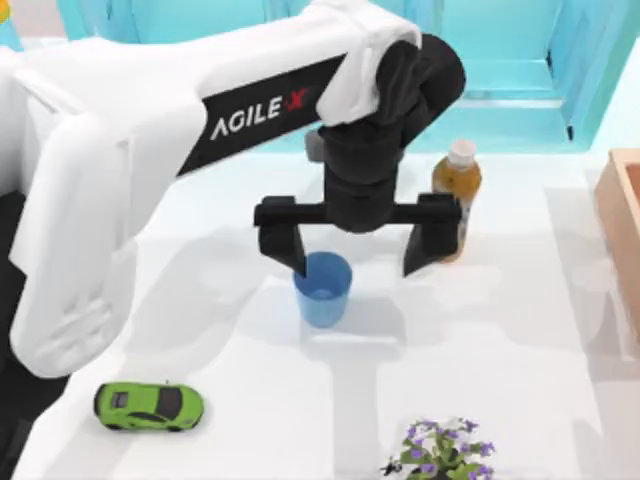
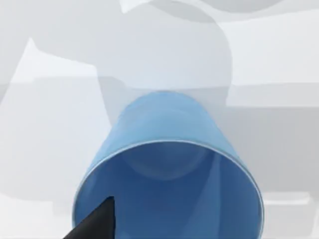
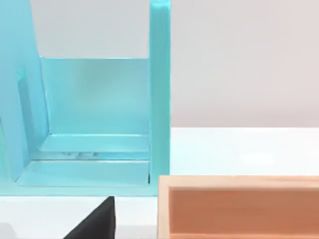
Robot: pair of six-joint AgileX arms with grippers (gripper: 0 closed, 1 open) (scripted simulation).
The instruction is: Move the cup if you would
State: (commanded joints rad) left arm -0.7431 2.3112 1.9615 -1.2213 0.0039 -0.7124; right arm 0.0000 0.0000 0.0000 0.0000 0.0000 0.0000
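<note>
The blue cup [image 1: 322,290] stands upright near the middle of the white table [image 1: 500,340]. My left gripper [image 1: 355,268] hangs open right above it, jaws spread wide. One fingertip [image 1: 299,266] sits at the cup's left rim, while the other is well clear to its right, near the bottle. In the left wrist view the cup [image 2: 169,164] is close, open mouth towards the camera, and a black fingertip [image 2: 97,223] overlaps its rim. A dark part of my right gripper [image 3: 94,223] shows in the right wrist view, away from the cup.
A white-capped amber bottle [image 1: 457,190] stands just right of the left gripper. A green toy car [image 1: 148,405] lies front left and a purple-flowered plant [image 1: 440,455] stands at the front. A wooden box [image 1: 622,230] sits at the right edge, and a teal shelf [image 1: 500,60] lines the back.
</note>
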